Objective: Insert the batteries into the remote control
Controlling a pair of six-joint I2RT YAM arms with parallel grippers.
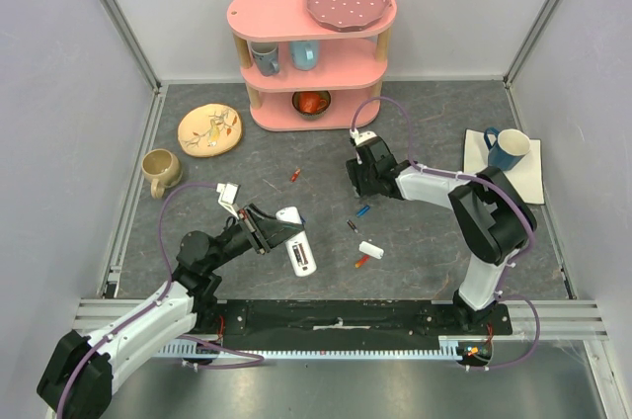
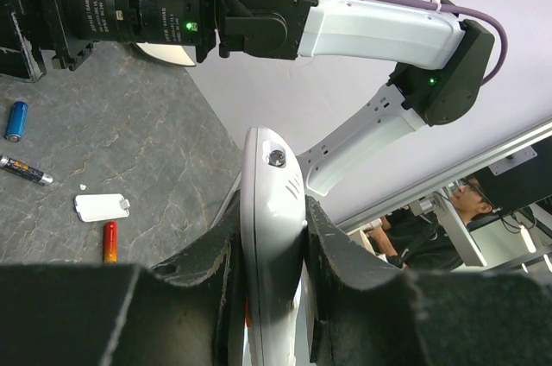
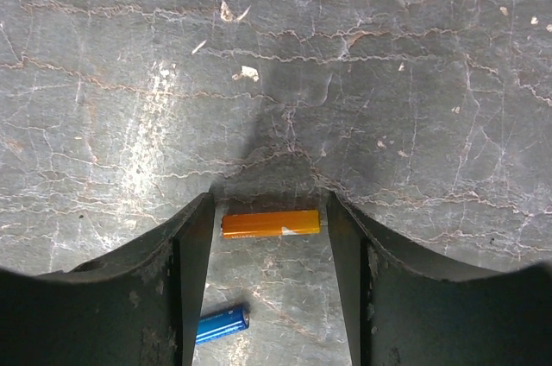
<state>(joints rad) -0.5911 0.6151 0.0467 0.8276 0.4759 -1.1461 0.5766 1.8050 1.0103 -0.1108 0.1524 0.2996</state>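
My left gripper (image 1: 269, 226) is shut on the white remote control (image 1: 300, 252) and holds it edge-on above the table; in the left wrist view the remote control (image 2: 269, 185) stands between my fingers. My right gripper (image 1: 357, 180) is open, low over the table, with an orange battery (image 3: 271, 224) lying crosswise between its fingers, untouched. A blue battery (image 3: 221, 324) lies just in front of it. On the table lie a blue battery (image 1: 363, 209), a dark battery (image 1: 353, 225), an orange-red battery (image 1: 361, 262), a red battery (image 1: 295, 175) and a small white cover (image 1: 371, 249).
A pink shelf (image 1: 308, 53) with mugs, a bowl and a plate stands at the back. A yellow plate (image 1: 209, 129) and a beige mug (image 1: 160, 171) sit at the left. A blue mug (image 1: 508, 148) on a white napkin sits at the right.
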